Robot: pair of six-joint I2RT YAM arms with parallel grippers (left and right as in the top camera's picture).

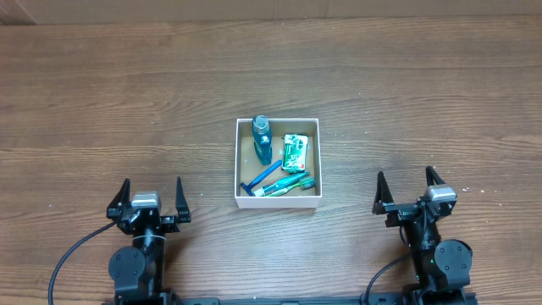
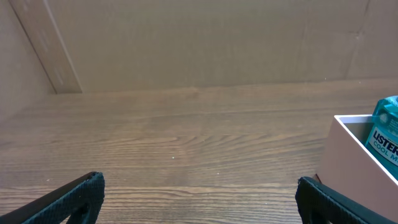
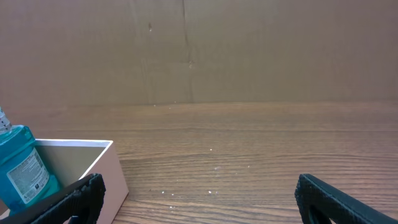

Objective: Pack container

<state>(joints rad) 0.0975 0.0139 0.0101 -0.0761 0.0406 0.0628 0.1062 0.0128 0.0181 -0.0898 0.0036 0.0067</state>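
The container (image 1: 240, 161), a square white-walled box with a tan floor, sits at the table's middle. Inside it lie a blue mouthwash bottle (image 1: 262, 139), a green-and-white packet (image 1: 295, 152), a blue razor (image 1: 262, 177) and a green toothbrush (image 1: 286, 185). The box also shows at the right in the left wrist view (image 2: 354, 158) and at the left in the right wrist view (image 3: 81, 163), with the bottle (image 2: 387, 134) (image 3: 22, 167) showing in each. My left gripper (image 1: 151, 199) (image 2: 199, 199) is open and empty, near the front left. My right gripper (image 1: 408, 191) (image 3: 199, 199) is open and empty, near the front right.
The wooden table (image 1: 102, 102) runs wide to the left, right and behind the box. A brown cardboard wall (image 2: 199, 43) stands along the far edge of the table.
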